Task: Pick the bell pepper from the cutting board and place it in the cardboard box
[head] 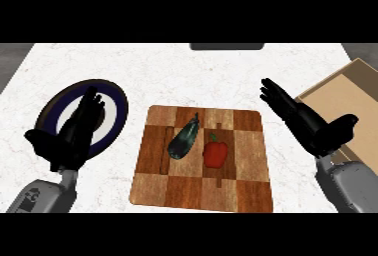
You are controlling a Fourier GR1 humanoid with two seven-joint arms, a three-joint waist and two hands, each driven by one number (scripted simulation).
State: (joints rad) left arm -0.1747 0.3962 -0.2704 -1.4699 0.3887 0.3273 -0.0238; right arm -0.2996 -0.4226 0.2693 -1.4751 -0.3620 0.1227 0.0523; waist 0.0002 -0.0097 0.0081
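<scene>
White marble counter (221, 75) held a checkered wooden cutting board (199, 185) at centre. Red bell pepper (215, 153) lay on the board, just right of a dark eggplant (184, 137), the two close but apart. Cardboard box (347, 100) sat at right edge. Right hand (310, 125) hovered between board and box, fingers straight, holding nothing. Left hand (74, 135) was spread flat over a dark-rimmed plate (118, 100), also holding nothing.
</scene>
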